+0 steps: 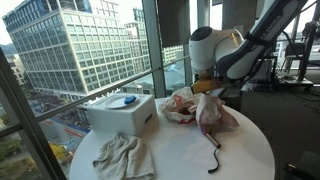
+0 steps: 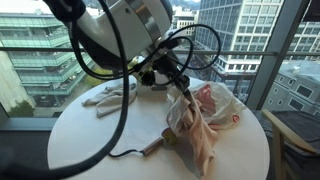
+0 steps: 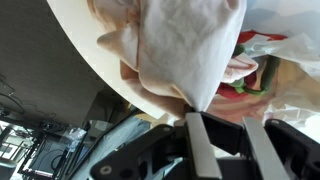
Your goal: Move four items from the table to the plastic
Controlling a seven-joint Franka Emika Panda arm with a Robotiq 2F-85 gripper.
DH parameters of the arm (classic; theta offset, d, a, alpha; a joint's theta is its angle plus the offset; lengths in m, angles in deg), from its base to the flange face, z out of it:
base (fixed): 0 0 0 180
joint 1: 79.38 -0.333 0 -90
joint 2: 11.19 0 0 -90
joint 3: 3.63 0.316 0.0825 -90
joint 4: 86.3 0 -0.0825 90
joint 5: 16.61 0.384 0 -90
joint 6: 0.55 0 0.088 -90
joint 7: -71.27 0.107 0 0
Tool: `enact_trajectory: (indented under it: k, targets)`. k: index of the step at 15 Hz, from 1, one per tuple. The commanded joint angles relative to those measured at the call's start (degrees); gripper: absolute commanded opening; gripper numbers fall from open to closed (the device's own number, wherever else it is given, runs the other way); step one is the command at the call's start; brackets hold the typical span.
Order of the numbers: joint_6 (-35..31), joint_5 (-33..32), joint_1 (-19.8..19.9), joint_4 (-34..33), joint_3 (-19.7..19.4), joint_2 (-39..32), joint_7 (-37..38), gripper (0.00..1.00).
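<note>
Pinching a pinkish cloth [image 2: 200,140], fingers [image 3: 197,145] hover over the plastic bag [image 2: 226,100]; only an exterior view shows the nine-o'clock white box [image 1: 120,115].

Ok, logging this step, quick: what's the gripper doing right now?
Gripper: closed, holding a cloth that hangs from it.

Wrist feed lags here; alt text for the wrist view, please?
A pale cloth, pinched in the jaws at the bottom edge, fills the centre. Behind it: the curved rim of the white table, and a red-printed plastic bag at right.
</note>
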Motion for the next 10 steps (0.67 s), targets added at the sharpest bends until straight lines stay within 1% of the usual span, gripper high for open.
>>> enact_trajectory:
  k: [1, 2, 4, 7, 10]
  targets:
    - [4.59, -1.89, -1.39, -9.73, 2.14, -3.04, 2.37, 0.04]
    - [5.31, -1.95, -1.75, -11.73, 2.55, -3.39, 2.44, 0.04]
    - [6.8, -4.37, -2.54, -15.82, 3.21, -3.62, 3.98, 0.04]
    - [9.46, -10.92, -3.3, -21.19, 3.62, -4.14, 6.38, 0.04]
    - [10.94, -14.89, -3.01, -24.72, 3.98, -4.84, 8.53, 0.04]
